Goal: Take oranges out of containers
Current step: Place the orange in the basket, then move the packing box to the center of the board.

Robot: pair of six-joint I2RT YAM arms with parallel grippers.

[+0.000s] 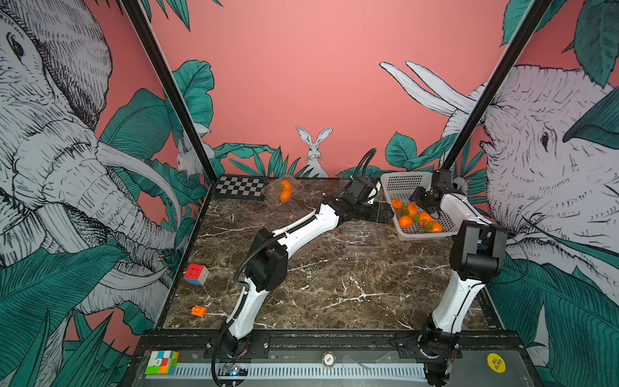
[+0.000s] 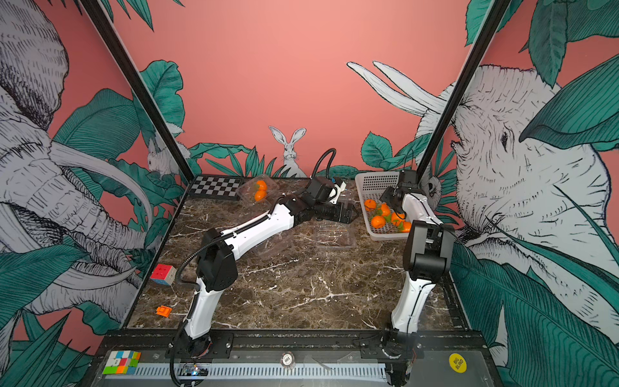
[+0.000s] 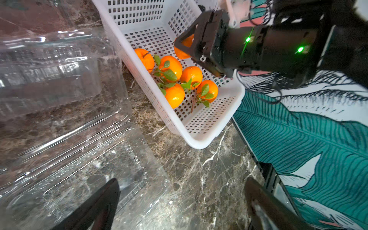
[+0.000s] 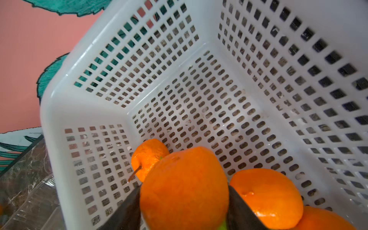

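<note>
My right gripper [image 4: 184, 191] hangs inside the white basket [image 4: 111, 45], shut on an orange [image 4: 184, 179] that fills the gap between both fingers. Several more oranges [image 1: 406, 221], some with leaves, lie on the basket floor [image 3: 175, 95]. At the back a clear container [image 1: 284, 191] still holds two oranges. Empty clear containers [image 3: 59, 79] lie open on the table left of the basket; one [image 1: 363, 234] shows faintly in both top views. My left gripper [image 3: 183, 180] stands open and empty above the marble, beside the basket [image 1: 385, 214].
The basket [image 1: 428, 236] sits at the back right against the wall. A checkerboard [image 1: 239, 187] lies at the back left. A Rubik's cube [image 1: 196, 274] and a small orange block [image 1: 198, 311] lie near the left wall. Another cube [image 1: 162, 362] rests on the front rail.
</note>
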